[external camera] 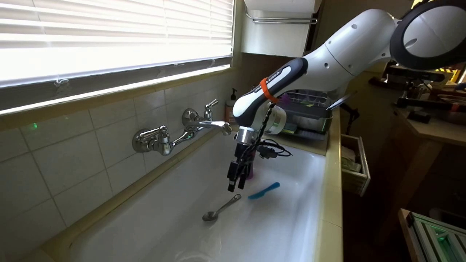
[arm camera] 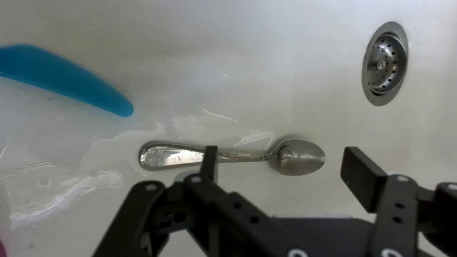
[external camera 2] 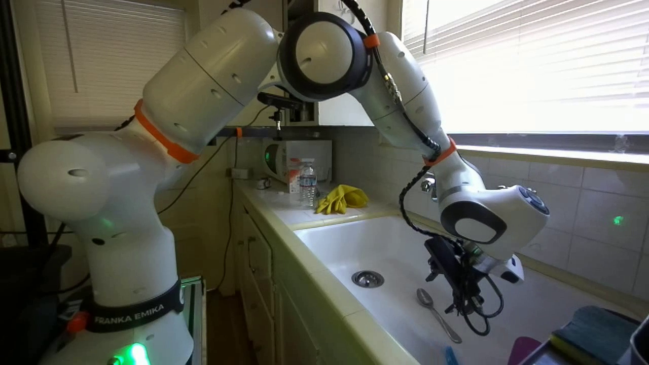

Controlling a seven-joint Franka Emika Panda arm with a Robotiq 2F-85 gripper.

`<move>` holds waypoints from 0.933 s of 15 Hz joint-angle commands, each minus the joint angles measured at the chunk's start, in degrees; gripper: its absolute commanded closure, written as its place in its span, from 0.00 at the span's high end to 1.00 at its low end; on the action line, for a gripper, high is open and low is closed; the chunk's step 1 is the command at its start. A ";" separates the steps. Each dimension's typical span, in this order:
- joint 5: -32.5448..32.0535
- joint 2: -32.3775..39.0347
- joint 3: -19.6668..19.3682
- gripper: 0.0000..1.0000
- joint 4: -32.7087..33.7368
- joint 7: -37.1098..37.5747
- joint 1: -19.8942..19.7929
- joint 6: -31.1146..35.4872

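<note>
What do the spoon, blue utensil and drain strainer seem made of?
Spoon: polished metal, probably stainless steel, given its bright reflections. Blue utensil: likely plastic, smooth and evenly coloured. Drain strainer: apparently metal too, grey with glints around its holes.

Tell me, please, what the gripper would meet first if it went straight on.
Probably the spoon, below the open fingers; depth is unclear, so they might reach the sink beside it first.

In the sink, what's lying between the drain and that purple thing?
A spoon lies there, on the bottom of the white sink. An exterior view shows it, with the drain to one side and the purple thing to the other.
</note>
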 commanded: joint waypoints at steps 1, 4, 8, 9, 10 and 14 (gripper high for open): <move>-0.83 4.26 1.15 0.58 4.39 -0.18 -0.95 -1.04; -0.83 6.75 1.98 0.35 6.56 -0.93 -1.10 -0.60; -1.00 9.38 2.93 0.05 8.88 -2.08 -0.93 0.55; -1.10 9.91 3.03 0.01 9.43 -2.10 -0.84 0.67; -1.08 10.36 3.19 0.00 9.97 -2.17 -0.79 0.90; -1.33 12.33 3.67 0.00 12.40 -2.20 -0.43 2.52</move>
